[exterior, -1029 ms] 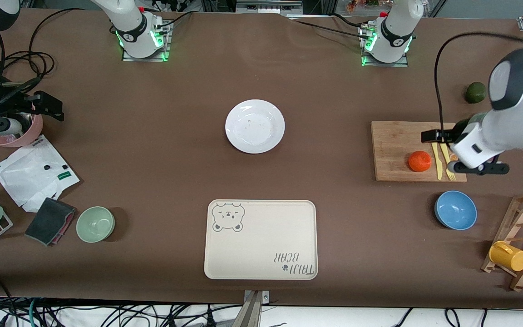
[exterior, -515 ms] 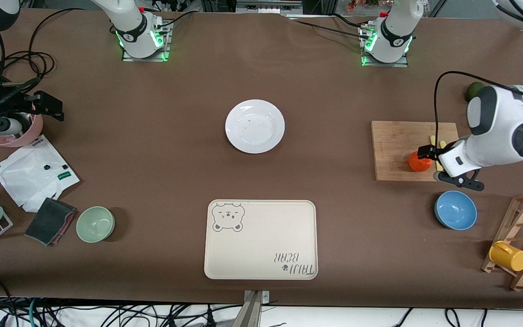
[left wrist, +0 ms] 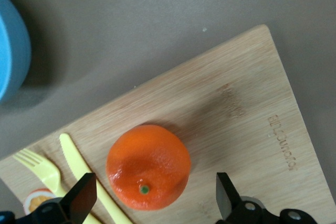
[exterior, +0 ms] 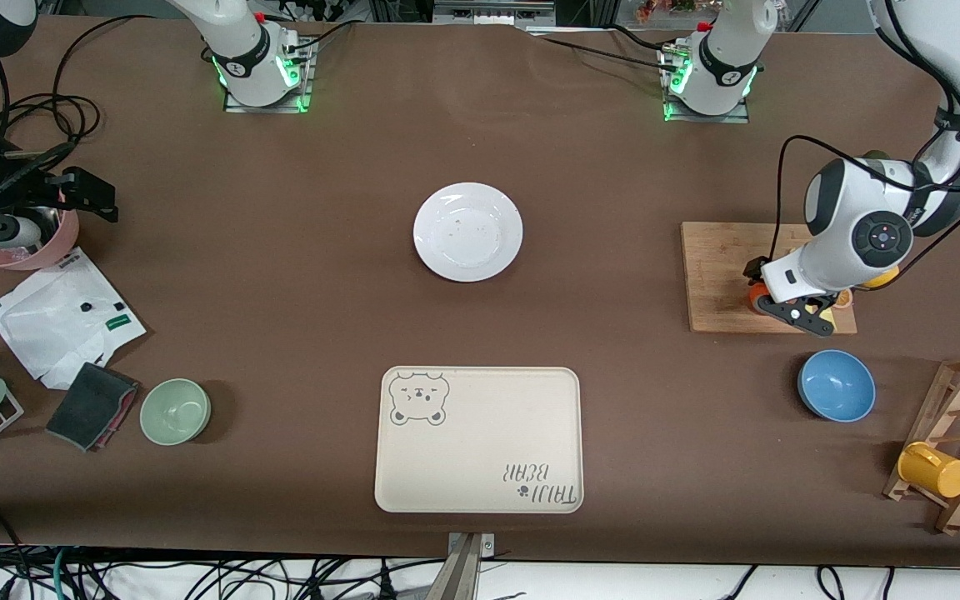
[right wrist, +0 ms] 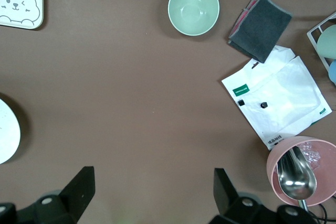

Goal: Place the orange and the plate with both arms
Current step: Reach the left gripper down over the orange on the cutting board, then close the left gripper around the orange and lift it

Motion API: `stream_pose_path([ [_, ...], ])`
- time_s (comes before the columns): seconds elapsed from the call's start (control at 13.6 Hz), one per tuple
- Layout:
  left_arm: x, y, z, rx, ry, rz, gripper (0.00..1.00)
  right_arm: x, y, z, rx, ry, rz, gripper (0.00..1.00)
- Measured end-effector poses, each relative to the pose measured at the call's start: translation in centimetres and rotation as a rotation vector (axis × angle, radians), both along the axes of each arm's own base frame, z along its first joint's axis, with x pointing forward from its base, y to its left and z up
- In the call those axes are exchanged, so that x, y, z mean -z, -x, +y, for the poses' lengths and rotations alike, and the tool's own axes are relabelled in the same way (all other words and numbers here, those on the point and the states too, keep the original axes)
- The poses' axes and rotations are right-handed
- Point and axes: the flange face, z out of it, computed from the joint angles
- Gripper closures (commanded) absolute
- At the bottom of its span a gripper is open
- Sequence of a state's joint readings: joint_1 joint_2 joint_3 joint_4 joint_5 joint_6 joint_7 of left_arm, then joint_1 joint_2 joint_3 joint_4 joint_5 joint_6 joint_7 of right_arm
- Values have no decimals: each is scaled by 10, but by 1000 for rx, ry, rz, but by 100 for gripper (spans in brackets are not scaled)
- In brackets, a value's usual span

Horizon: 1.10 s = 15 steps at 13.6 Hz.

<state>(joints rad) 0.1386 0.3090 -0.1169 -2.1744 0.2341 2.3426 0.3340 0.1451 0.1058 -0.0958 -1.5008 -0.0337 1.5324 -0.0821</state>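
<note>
The orange [left wrist: 148, 166] lies on the wooden cutting board [left wrist: 236, 108] at the left arm's end of the table. In the front view only a sliver of the orange [exterior: 752, 293] shows under the left hand. My left gripper [left wrist: 153, 202] is open and low over the board, one finger on each side of the orange with a gap on both sides. The white plate [exterior: 467, 232] sits empty at mid-table and also shows at the edge of the right wrist view [right wrist: 6, 132]. My right gripper [right wrist: 152, 198] is open and empty, held high at the right arm's end of the table.
A yellow knife and fork [left wrist: 79, 163] lie on the board beside the orange. A blue bowl [exterior: 836, 385] sits nearer the camera than the board. The beige bear tray [exterior: 480, 439], green bowl [exterior: 175, 411], pink bowl with a spoon [right wrist: 299, 177] and a wooden cup rack [exterior: 959, 442] stand around.
The left arm has swung in and come down over the board. Its open fingers now stand on either side of the orange. The right arm has not moved.
</note>
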Motion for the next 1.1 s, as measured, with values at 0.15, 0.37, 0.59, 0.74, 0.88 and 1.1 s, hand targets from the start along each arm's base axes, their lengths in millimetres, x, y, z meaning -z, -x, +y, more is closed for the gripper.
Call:
stream_pose_path([
  [0.15, 8, 7, -2, 18, 5, -10, 0, 0, 0, 0, 1, 0, 0, 0],
  [0.37, 11, 9, -2, 59, -17, -18, 0, 0, 0, 0, 1, 0, 0, 0],
  [0.59, 16, 10, 0, 70, -20, -25, 0, 0, 0, 0, 1, 0, 0, 0],
  [0.74, 20, 10, 6, 93, -38, -31, 0, 0, 0, 0, 1, 0, 0, 0],
  [0.88, 24, 9, 12, 101, -43, -44, 0, 0, 0, 0, 1, 0, 0, 0],
  [1.1, 30, 10, 18, 94, -39, -40, 0, 0, 0, 0, 1, 0, 0, 0],
])
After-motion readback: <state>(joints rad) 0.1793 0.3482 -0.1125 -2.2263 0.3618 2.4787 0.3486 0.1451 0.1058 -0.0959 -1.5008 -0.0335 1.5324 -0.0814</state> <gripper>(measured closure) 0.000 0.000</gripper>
